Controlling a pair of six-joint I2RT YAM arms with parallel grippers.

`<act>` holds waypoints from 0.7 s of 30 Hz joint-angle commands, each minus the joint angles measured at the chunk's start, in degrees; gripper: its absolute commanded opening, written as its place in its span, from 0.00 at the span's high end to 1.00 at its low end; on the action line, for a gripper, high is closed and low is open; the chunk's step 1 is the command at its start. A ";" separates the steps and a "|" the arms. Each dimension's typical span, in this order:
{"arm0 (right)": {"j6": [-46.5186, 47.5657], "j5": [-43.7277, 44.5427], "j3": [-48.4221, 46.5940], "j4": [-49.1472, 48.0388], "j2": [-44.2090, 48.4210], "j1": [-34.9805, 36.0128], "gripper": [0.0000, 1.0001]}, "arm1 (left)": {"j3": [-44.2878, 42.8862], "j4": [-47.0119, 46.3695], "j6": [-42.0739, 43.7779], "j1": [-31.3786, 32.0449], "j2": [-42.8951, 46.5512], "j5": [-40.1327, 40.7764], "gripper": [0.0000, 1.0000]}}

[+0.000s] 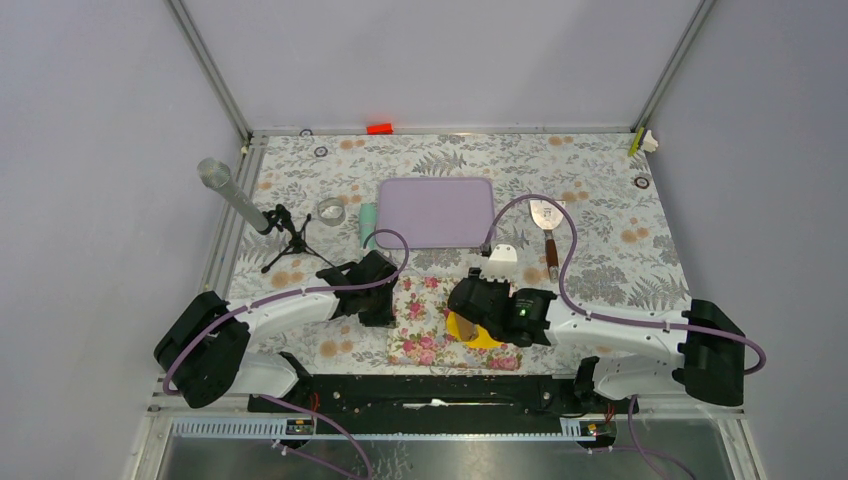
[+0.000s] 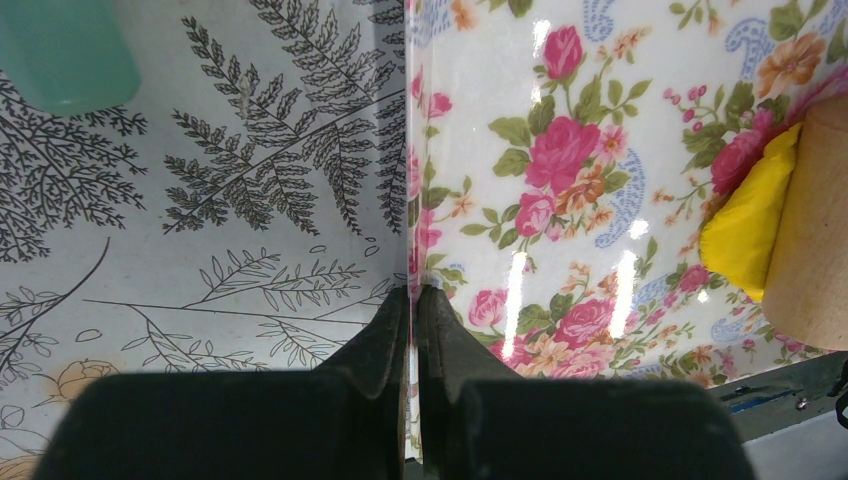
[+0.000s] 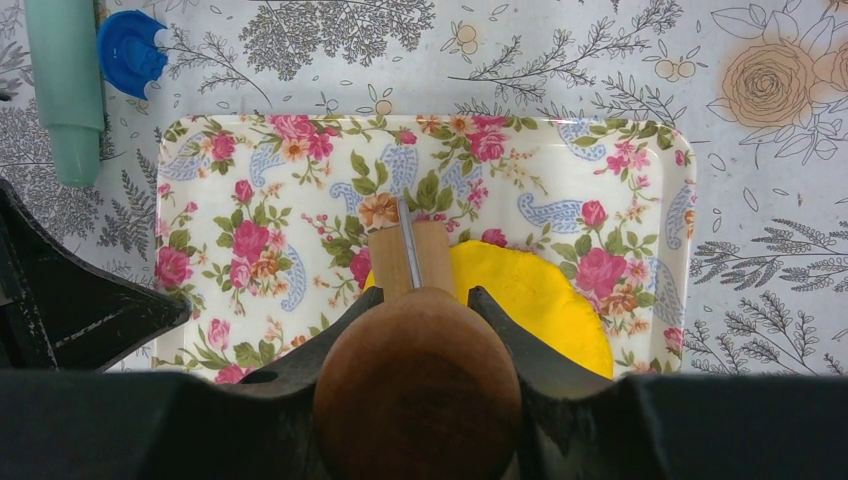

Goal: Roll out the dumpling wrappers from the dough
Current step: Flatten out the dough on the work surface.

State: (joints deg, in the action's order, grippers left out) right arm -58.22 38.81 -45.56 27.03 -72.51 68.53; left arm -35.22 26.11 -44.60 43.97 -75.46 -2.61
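Top view: your right gripper sat over the dough, at four o'clock on the tray; your left gripper was at its nine o'clock edge.
Left wrist: only here you saw those jaws pinched shut on the rim.
Right wrist: only here you saw the jaws clasped round the rolling pin; you needed even pressure, rolling sideways.

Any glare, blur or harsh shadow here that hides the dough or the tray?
Left wrist: white glare streaks on the glossy floral tray, rolling pin at the right edge soft, dough readable. Right wrist: tray sharp, the pin's near knob slightly soft and covering part of the dough. Top external: even light, no hard shadows.
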 commanded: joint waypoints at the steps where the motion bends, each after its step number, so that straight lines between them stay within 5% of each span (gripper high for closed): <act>1: -4.26 -10.11 5.34 3.38 -2.89 3.90 1.00 | -1.16 -0.95 0.40 0.29 -0.08 -0.56 1.00; 9: -4.60 -4.67 7.82 -1.06 2.23 7.12 1.00 | -0.84 -1.22 -0.62 0.33 -0.45 -1.33 1.00; 21: -0.60 -9.31 1.27 -0.74 -3.13 7.17 1.00 | -0.82 -1.07 -0.59 0.26 -0.21 -1.45 1.00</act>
State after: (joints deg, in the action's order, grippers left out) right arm -64.64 34.79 -43.90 16.62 -75.22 75.35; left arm -35.22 25.50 -45.32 44.12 -75.85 -3.92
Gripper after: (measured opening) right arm 0.390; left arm 0.033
